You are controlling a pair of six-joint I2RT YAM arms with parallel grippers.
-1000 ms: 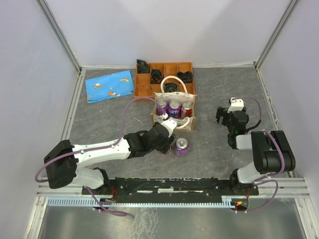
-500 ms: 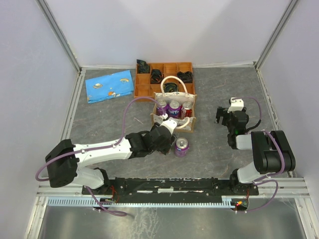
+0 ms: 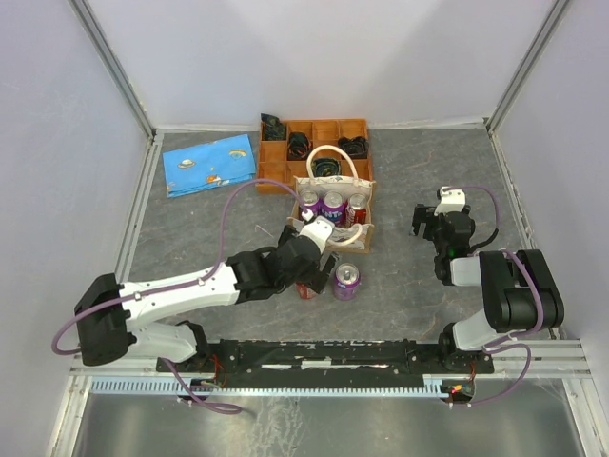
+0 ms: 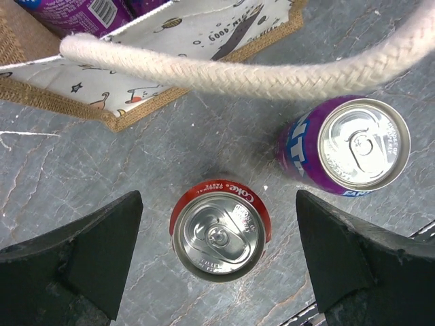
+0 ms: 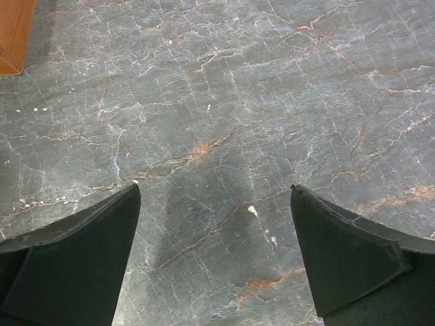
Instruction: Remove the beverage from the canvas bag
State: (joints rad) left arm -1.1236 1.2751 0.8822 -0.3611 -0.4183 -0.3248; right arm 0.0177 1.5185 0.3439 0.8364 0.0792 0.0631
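The cream canvas bag [image 3: 356, 237] stands mid-table with three cans in it: two purple ones [image 3: 332, 206] and a red one [image 3: 357, 210]. A red Coke can [image 4: 221, 231] stands upright on the table in front of the bag [image 4: 177, 34]. My left gripper [image 4: 217, 204] hangs open right above it, both fingers well clear of its sides. One rope handle [image 4: 272, 76] droops across that view. A purple can [image 4: 353, 146] stands just right of the red can [image 3: 306, 289]. My right gripper [image 5: 214, 193] is open over bare table at the right [image 3: 430, 221].
An orange-brown compartmented wooden tray [image 3: 276, 174] with dark items sits behind the bag; its corner shows in the right wrist view [image 5: 12, 34]. A blue patterned pouch [image 3: 209, 164] lies at the back left. White walls close in the table.
My left gripper has opened and let go of the red can, which now stands on the table beside the purple can. The right arm has not moved.
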